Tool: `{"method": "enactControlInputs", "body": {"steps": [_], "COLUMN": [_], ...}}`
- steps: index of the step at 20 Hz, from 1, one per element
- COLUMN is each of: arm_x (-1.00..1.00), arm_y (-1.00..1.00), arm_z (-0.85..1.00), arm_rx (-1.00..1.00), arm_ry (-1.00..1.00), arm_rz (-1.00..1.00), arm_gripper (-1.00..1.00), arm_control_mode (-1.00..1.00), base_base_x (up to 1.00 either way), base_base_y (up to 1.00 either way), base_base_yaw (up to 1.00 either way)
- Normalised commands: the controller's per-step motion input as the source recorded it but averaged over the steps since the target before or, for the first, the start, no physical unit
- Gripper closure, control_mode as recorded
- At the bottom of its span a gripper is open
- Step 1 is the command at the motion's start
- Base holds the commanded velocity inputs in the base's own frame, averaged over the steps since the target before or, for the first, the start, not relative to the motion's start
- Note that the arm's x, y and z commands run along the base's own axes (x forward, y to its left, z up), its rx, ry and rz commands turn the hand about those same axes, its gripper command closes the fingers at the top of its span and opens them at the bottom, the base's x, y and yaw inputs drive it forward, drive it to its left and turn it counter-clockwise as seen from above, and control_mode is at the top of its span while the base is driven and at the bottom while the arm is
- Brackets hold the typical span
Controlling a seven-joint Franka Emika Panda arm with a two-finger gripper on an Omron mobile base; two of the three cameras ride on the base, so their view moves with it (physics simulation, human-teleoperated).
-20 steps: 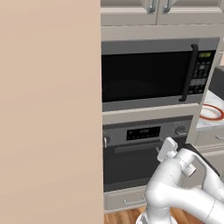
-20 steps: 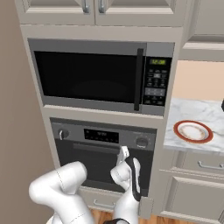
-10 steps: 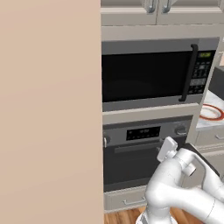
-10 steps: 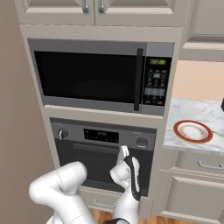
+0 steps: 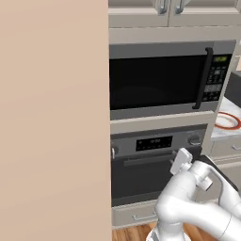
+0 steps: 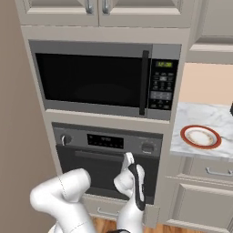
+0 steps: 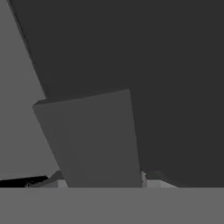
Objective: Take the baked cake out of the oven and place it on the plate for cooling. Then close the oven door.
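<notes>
Gripping: pincer (image 6: 129, 158) closed on handle (image 6: 98, 156) (right end) | oven door (image 6: 104, 172) shut

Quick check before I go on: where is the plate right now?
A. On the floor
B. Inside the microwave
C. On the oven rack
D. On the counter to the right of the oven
D. The plate sits on the marble counter to the right of the oven, whose door is shut.
</notes>
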Motion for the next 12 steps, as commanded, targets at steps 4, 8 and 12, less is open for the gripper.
{"method": "enactControlInputs", "body": {"steps": [4,8,12], "arm_x": [-0.69,-0.59,-0.42], "arm_y": [-0.05,-0.02,0.0], "arm_z": [-0.05,-0.09,-0.07], "arm_rx": [0.0,0.0,0.0], "arm_ry": [0.0,0.0,0.0], "arm_rz": [-0.03,-0.02,-0.01], "arm_gripper": [1.0,1.0,1.0], "arm_control_mode": [-1.0,-1.0,-1.0], "base_base_x": [0.0,0.0,0.0], "base_base_y": [0.0,0.0,0.0], "base_base_yaw": [0.0,0.0,0.0]}}
